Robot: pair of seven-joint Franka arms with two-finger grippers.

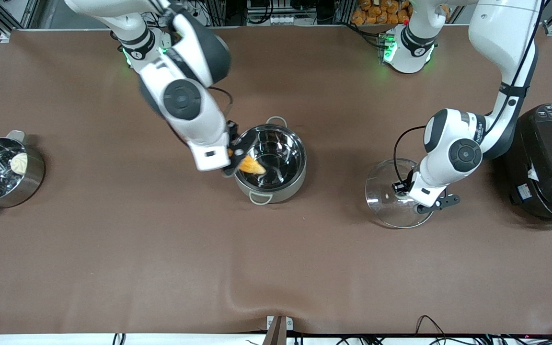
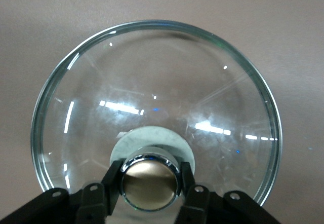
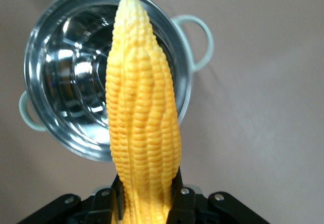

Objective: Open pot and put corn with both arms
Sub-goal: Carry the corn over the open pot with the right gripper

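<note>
The steel pot [image 1: 271, 163] stands open at the table's middle, without its lid; it also shows in the right wrist view [image 3: 66, 77]. My right gripper [image 1: 234, 160] is shut on the yellow corn [image 1: 252, 166] and holds it over the pot's rim, tip pointing into the pot; the cob [image 3: 144, 117] fills the right wrist view. The glass lid [image 1: 391, 196] hangs just over the table toward the left arm's end. My left gripper [image 2: 150, 183] is shut on the lid's copper-coloured knob [image 2: 149, 181].
A steel steamer pot with a white bun [image 1: 3, 170] stands at the right arm's end. A big black rice cooker [image 1: 549, 160] stands at the left arm's end, close to the left arm.
</note>
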